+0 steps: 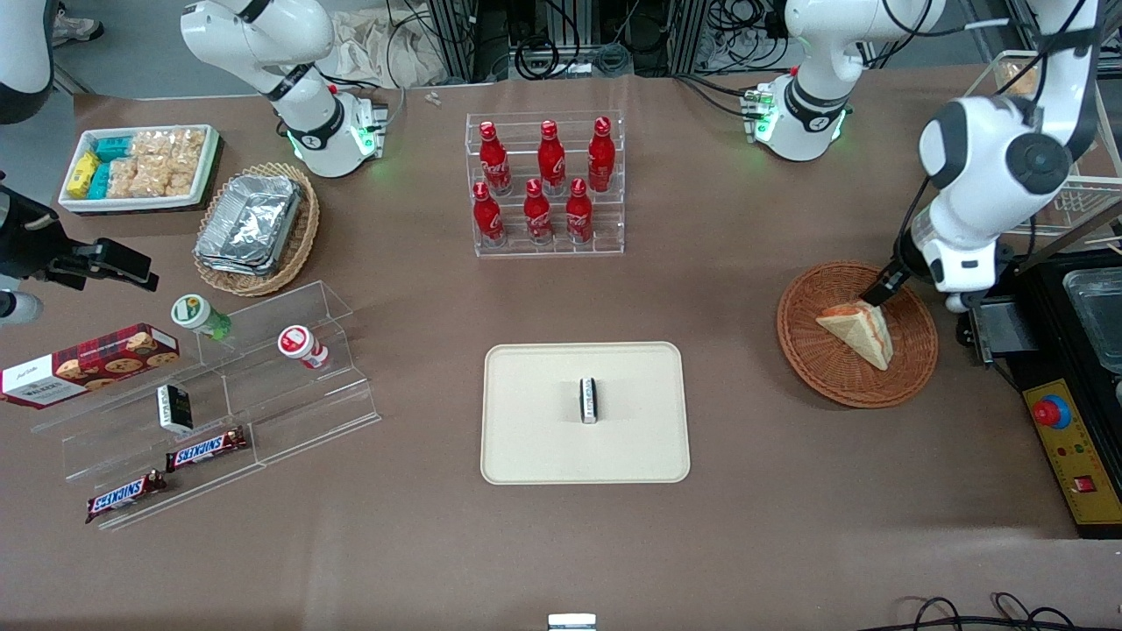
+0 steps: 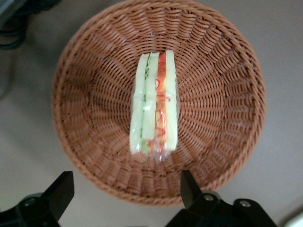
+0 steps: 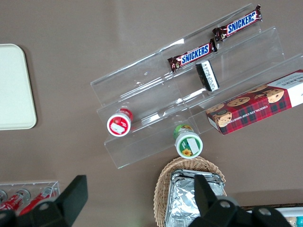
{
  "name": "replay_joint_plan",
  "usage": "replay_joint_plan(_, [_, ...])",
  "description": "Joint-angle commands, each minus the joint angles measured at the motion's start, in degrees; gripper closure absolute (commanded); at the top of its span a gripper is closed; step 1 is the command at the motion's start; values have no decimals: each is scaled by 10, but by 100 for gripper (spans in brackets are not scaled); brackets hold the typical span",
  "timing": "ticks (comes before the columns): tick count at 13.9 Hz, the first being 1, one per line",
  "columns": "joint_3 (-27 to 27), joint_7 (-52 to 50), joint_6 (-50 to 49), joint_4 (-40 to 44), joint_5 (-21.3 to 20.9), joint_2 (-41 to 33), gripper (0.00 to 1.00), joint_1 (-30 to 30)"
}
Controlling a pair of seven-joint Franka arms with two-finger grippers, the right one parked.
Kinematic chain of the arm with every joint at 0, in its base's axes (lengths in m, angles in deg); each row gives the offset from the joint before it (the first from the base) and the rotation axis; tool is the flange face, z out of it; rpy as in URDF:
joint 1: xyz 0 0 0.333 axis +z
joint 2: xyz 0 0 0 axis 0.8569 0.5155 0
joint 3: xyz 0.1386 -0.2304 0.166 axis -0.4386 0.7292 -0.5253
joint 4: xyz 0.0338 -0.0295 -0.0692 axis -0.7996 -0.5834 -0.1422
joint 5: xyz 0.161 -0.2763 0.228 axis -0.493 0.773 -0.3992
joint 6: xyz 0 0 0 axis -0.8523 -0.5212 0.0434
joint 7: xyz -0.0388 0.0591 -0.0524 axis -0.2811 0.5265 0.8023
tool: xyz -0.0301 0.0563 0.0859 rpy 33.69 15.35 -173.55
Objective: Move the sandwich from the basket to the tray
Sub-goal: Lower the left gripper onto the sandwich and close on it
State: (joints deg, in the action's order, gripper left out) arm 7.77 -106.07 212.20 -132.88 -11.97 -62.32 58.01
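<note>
gripper (image 2: 123,191) spread wide, hovering over sandwich (image 2: 154,108) | sandwich lies in basket (image 2: 85,71) | tray (image 1: 535,447) well apart

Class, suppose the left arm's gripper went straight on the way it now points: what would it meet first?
Most likely the sandwich in the basket. The gripper hangs open above it, pointing down at it, though the exact height is unclear.

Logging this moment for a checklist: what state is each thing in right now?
Sandwich: on its edge in the basket, wrapped, not gripped.
Basket: on the table, holds only the sandwich.
Tray: flat on the table, a small dark packet on it.
Gripper: open, above the basket's rim.
Cola bottles: upright in their clear rack, capped.
</note>
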Motion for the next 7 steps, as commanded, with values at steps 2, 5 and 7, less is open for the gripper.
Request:
replay_joint_plan(2, [1, -15, 65, -4, -24, 72, 0, -2])
replay_joint_plan(5, [0, -16, 86, -4, -55, 97, 0, -2])
replay_joint_plan(7, [-1, -16, 99, -1, -56, 113, 16, -1])
